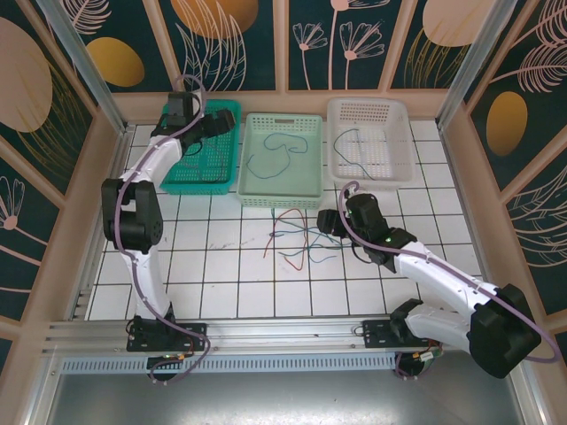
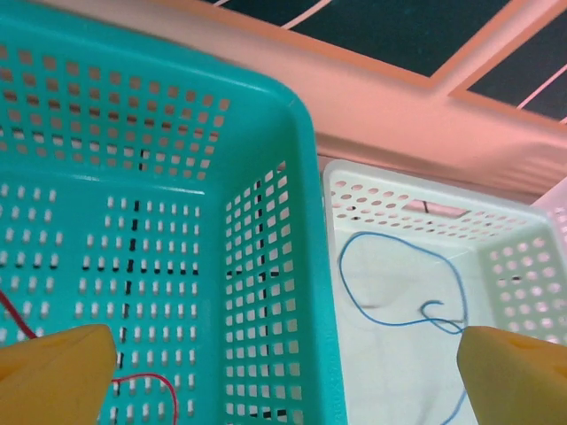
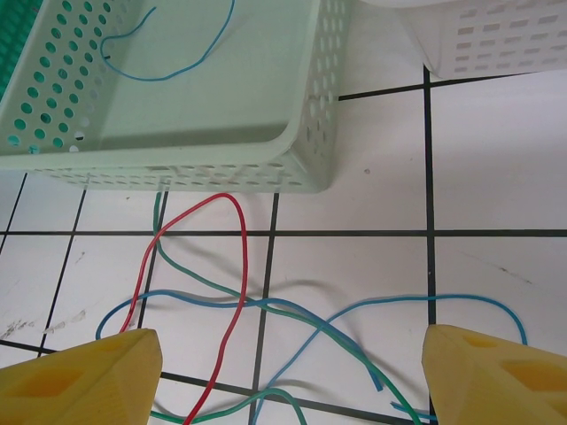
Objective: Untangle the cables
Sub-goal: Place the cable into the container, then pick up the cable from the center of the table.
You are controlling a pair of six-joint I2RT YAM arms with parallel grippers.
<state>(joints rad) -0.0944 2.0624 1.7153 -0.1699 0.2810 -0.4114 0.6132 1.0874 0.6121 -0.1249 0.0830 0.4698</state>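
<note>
- Spread wide, the jaws of the left gripper (image 2: pixel 283 376) hold nothing; one of its yellow fingers (image 2: pixel 53 372) hangs over the teal basket (image 2: pixel 292 230), the other over the pale green basket (image 2: pixel 354 199) beside it, with the teal wall between them
- Under the left-hand finger a red cable (image 2: pixel 151 379) lies on the teal basket's floor, partly hidden by that finger; they do not touch
- On the pale green basket's floor curls a blue cable (image 2: pixel 399 305), clear of both fingers
- Jaws of the right gripper (image 3: pixel 288 363) also stand well apart, with nothing pinched between them
- That gripper hangs over the tangle of cables (image 1: pixel 299 237) on the tiled table (image 1: pixel 221 283), just in front of the pale green basket
- Within the tangle a red strand (image 3: pixel 235 266), a green strand (image 3: pixel 199 276) and a blue strand (image 3: pixel 478 301) cross one another in the gap between the right fingers
- Seen from above, a second blue cable (image 1: pixel 359 150) lies alone in the white basket (image 1: pixel 372 180), at the far right of the row
</note>
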